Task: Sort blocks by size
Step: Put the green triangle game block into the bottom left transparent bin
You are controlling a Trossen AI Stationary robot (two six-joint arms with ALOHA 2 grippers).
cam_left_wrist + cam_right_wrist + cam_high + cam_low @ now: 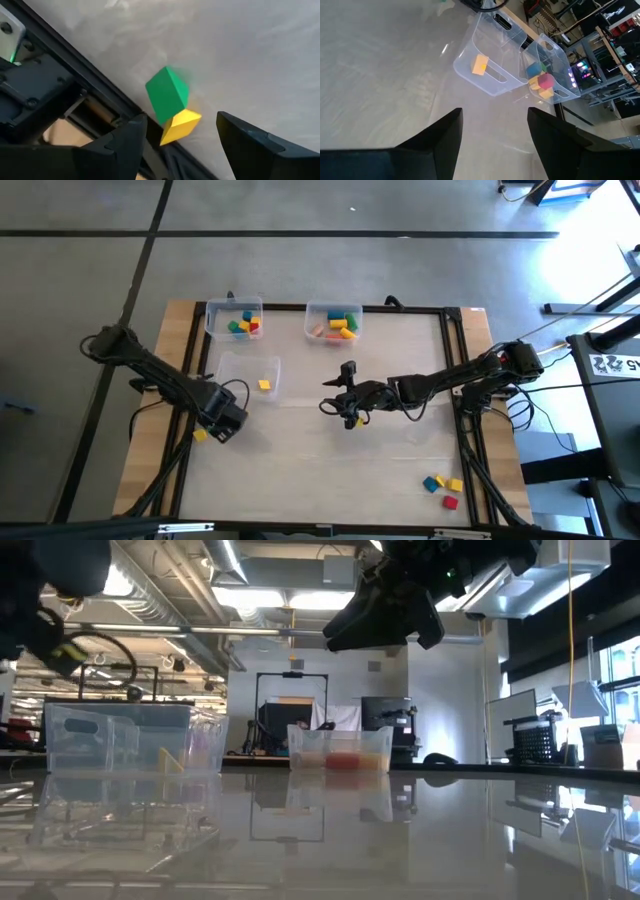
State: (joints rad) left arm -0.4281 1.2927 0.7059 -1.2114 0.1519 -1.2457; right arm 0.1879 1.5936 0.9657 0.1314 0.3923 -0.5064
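left arm reaching in from the left edge, left gripper (pixel 218 423) low near the table's left side, fingers spread, nothing between them, right arm stretched from the right toward centre, right gripper (pixel 343 408) raised, fingers apart, empty

The counter (pixel 330 470) has a glossy, smooth pale top that mirrors the ceiling lights, with bare wood showing at its left edge. The bins (pixel 333 321) at upper centre are clear, shiny plastic. The green block (pixel 167 94) and the yellow block (pixel 180 125) look matt and painted.
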